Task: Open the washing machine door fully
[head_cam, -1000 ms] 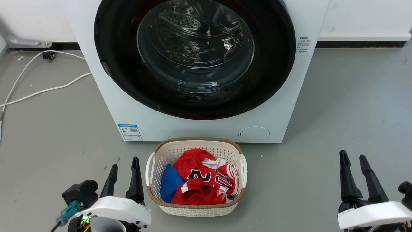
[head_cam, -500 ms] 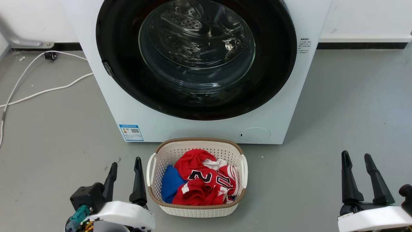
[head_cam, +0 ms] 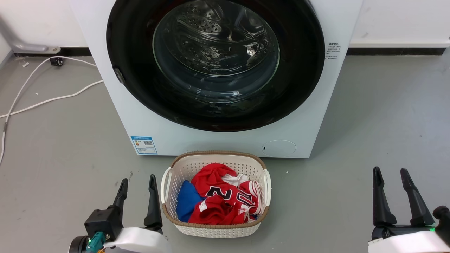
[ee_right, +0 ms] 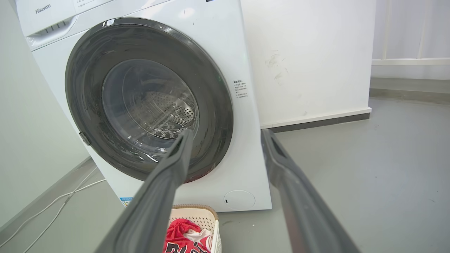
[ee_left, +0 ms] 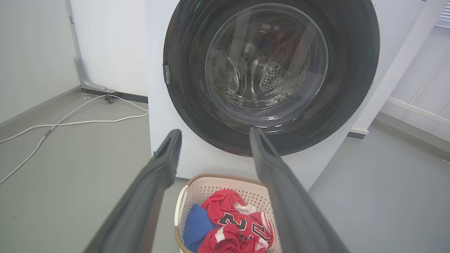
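The washing machine (head_cam: 225,142) is standing on the grey floor (head_cam: 379,119) with its back to a white wall (head_cam: 397,21). The washing machine door (head_cam: 216,52) is sitting shut, flush against the machine's front, its glossy black ring spanning nearly the machine's full width and its clear glass centre showing the perforated steel drum (head_cam: 207,24) behind. A small dark catch (head_cam: 119,74) is showing on the door's edge toward the machine's left side. Low on the machine's front, a blue label (head_cam: 144,144) is sitting near the left corner and a round flap (head_cam: 278,148) near the right. Directly in front of the machine, just clear of its base, a white laundry basket (head_cam: 214,153) is holding a red jersey (head_cam: 218,200) and a blue cloth (head_cam: 185,198). The left gripper (head_cam: 137,180) is hovering in front of the machine's left corner, well short of it, its two fingers spread apart and gripping nothing. The right gripper (head_cam: 390,171) is hovering out past the machine's right corner, fingers likewise parted and empty. Neither is touching the door. A white cable (head_cam: 52,98) is trailing across the floor to the left of the machine.
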Controlling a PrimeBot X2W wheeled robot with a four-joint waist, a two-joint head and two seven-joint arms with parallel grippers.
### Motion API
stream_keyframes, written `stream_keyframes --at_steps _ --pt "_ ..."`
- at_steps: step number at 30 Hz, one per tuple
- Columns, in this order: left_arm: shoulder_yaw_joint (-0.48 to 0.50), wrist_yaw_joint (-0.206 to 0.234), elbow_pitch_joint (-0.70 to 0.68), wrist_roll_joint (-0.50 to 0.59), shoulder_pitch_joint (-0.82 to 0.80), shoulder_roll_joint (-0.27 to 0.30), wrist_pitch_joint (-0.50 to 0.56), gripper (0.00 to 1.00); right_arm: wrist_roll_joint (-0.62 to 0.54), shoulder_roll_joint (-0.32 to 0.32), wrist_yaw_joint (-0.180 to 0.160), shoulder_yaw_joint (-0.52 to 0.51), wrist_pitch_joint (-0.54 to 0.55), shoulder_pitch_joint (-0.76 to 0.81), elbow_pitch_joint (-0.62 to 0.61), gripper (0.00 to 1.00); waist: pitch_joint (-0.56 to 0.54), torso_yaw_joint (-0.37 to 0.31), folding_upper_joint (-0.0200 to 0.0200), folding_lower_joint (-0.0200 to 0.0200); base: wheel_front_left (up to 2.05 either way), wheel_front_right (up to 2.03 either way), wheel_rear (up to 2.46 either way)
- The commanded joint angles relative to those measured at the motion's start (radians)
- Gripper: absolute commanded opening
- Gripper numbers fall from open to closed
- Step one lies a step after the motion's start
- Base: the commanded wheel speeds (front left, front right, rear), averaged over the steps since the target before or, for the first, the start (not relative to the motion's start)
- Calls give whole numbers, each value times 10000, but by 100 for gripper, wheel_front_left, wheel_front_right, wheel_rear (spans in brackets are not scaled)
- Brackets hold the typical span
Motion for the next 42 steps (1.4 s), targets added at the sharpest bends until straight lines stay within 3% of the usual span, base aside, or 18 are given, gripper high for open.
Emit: stream_keyframes --at_steps 1,17,30,42 --pt "30 -38 -80 283 93 -61 -112 100 -203 11 22 19 -114 123 -118 100 -1 5 0 0 0 0 0" --pt "328 -335 -15 1731 375 -410 -462 100 -993 20 13 41 -460 445 33 100 -29 28 0 0 0 0 0" --pt "396 -315 40 2753 496 -533 -697 100 -1713 26 13 23 -693 588 111 100 -7 47 0 0 0 0 0" --pt "477 -369 134 2750 484 -570 -687 100 -1295 27 13 -67 -690 506 412 100 22 32 0 0 0 0 0"
